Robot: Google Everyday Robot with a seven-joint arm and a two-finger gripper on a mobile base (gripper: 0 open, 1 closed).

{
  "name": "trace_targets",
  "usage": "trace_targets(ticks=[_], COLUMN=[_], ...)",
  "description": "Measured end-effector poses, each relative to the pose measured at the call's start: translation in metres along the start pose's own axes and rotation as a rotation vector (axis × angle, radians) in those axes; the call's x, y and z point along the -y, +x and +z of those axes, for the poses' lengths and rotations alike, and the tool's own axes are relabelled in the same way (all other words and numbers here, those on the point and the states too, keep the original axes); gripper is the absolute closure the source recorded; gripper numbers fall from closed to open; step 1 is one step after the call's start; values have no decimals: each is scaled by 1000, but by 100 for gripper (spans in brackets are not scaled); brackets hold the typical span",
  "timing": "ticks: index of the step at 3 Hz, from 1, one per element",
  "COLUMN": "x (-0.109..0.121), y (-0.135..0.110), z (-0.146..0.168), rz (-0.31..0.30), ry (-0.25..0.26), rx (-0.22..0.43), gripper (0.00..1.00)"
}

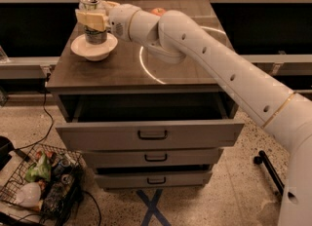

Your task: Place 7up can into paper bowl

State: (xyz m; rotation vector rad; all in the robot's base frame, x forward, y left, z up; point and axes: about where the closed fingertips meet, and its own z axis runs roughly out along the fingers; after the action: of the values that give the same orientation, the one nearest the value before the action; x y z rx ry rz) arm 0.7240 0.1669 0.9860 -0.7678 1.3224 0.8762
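At the cabinet's (122, 76) far left corner, the gripper (90, 19) clamps the can (96, 36), upright just over the bowl (78, 47).

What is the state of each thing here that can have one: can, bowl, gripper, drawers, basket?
7up can: upright, gripped, its base still above the bowl.
paper bowl: right way up on the cabinet top, the can held above it.
gripper: over the bowl at the back left, shut on the can.
top drawer: pulled open.
wire basket: on the floor, filled with items.
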Motion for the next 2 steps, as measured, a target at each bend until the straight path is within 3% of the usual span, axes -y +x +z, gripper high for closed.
trace_targets(ticks=[1, 2], x=[0, 3], y=[0, 10], z=[0, 8], rz=[0, -5], ry=[0, 5], rx=[0, -43], gripper=[100, 100])
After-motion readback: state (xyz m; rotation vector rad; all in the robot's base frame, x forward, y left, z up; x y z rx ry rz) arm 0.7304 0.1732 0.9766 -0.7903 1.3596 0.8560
